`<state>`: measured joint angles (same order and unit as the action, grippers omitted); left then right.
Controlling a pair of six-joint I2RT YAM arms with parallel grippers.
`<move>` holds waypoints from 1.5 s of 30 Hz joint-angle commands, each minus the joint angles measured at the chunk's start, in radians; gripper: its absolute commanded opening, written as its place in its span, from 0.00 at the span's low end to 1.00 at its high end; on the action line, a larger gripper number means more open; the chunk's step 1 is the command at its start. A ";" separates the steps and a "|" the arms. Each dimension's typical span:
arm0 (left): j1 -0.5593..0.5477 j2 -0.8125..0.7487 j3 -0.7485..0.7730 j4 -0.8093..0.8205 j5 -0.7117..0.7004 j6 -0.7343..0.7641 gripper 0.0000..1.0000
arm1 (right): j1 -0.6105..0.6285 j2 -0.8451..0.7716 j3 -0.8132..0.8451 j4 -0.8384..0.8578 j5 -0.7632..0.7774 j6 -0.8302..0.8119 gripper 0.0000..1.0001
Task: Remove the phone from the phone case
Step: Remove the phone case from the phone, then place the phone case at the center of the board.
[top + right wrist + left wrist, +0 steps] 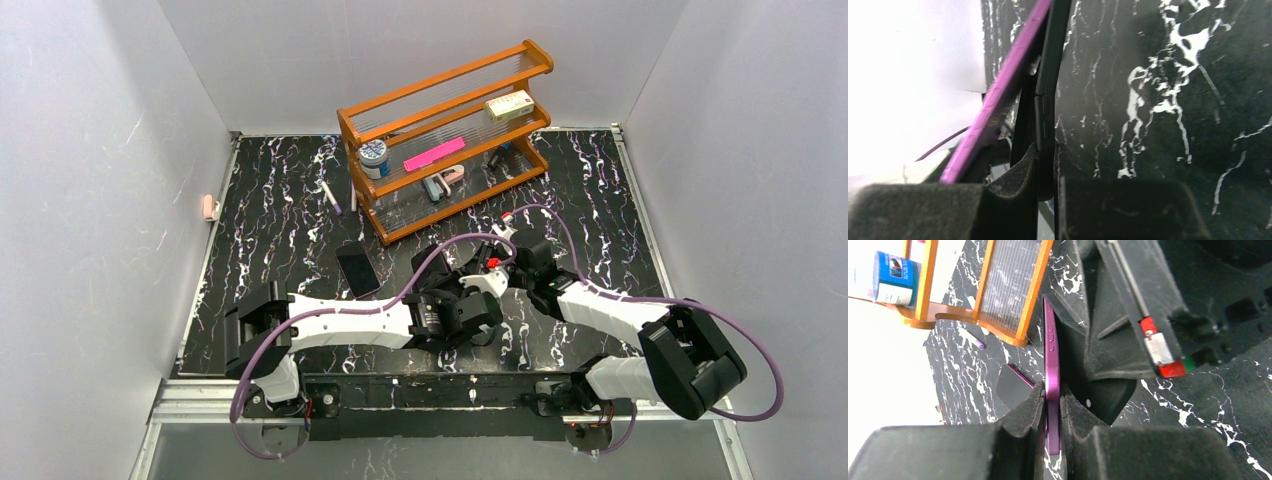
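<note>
A purple phone [1051,355] stands on its edge, pinched between the fingers of my left gripper [1052,401]. In the right wrist view the phone [998,95] leans away to the left from a thin black phone case [1047,100]. My right gripper [1048,167] is shut on the case's edge. The phone and case are apart at the near end; I cannot tell whether they still touch further up. In the top view both grippers meet at the table's middle front, the left gripper [476,303] beside the right gripper [503,272], and they partly hide the phone and case.
A dark flat phone-like slab [357,268] lies on the black marble table [280,240] left of the grippers. An orange wooden rack [450,140] with small items stands behind them. A purple pen [330,197] lies left of the rack.
</note>
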<state>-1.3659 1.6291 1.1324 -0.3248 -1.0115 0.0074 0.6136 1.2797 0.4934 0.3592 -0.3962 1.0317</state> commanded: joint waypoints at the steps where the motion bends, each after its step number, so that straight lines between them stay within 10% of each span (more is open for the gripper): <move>1: -0.027 -0.126 0.031 0.006 -0.082 -0.018 0.00 | -0.036 0.056 0.005 0.041 0.207 -0.086 0.01; 37: 0.082 -0.134 -0.166 0.026 0.014 -0.082 0.00 | -0.046 0.139 -0.117 0.071 0.608 0.198 0.01; 45: 0.082 -0.067 -0.148 0.020 0.001 -0.099 0.00 | -0.055 0.049 -0.169 -0.008 0.661 0.177 0.26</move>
<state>-1.2861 1.5482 0.9573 -0.3183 -0.9463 -0.0601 0.5728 1.3609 0.3473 0.4129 0.1810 1.2015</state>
